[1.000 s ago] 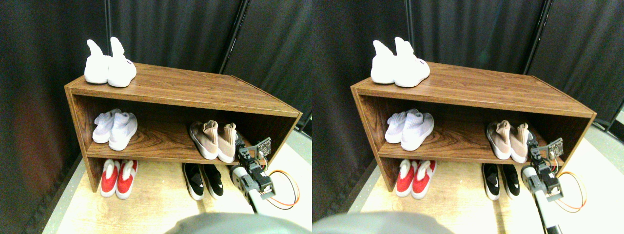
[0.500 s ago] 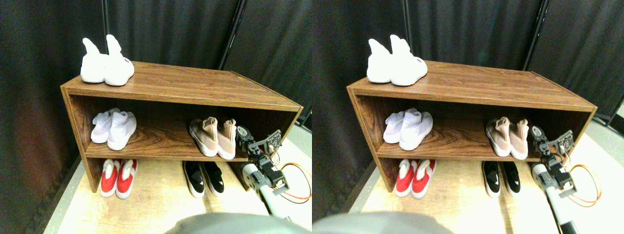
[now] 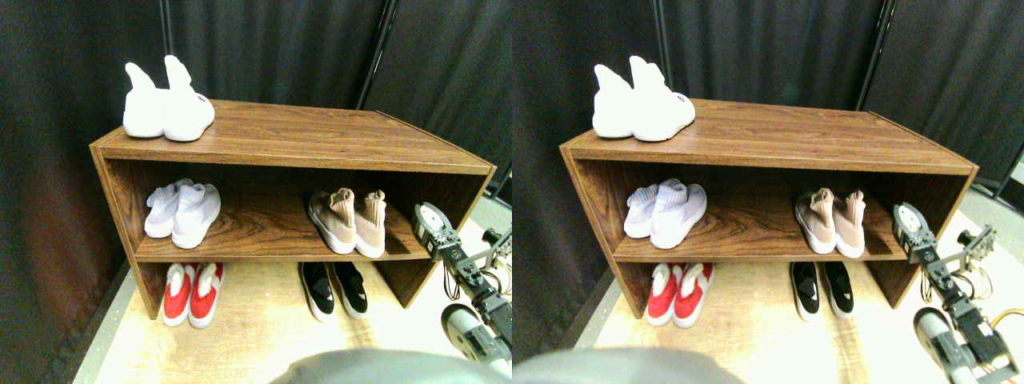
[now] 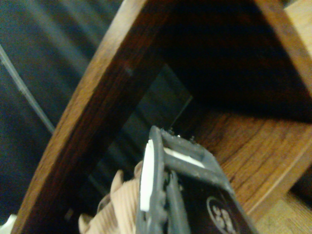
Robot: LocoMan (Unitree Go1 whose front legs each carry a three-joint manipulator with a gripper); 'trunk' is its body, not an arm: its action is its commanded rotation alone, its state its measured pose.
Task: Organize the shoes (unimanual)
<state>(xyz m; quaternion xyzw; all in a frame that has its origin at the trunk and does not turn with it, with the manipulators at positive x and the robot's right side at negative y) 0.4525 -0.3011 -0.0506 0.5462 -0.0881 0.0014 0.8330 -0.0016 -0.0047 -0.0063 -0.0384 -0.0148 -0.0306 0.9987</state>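
Note:
The beige-tan shoes [image 3: 349, 222] stand side by side, heels forward, on the right of the middle shelf board [image 3: 256, 234]. On the floor below them, under the shelf, sits the black pair [image 3: 336, 290] with white soles. My right gripper [image 3: 433, 229] hovers just outside the shelf's right front corner, a little right of the beige pair and not touching it. In the wrist view, the dark jaw frame [image 4: 168, 190] points into the shelf opening, with a beige shoe [image 4: 119, 204] beyond it. Nothing shows in the gripper.
The wooden shoe rack [image 3: 320, 138] stands against dark curtains. An all-white high-cuff pair [image 3: 164, 102] sits on its top left, a pale white pair [image 3: 181, 213] on the middle shelf's left, and a red-and-white pair [image 3: 192, 293] on the floor. Orange cable loops by the arm.
My gripper has drawn back from beside the beige pair, out past the shelf's right front edge. The camera has also shifted. The shoes lie as before.

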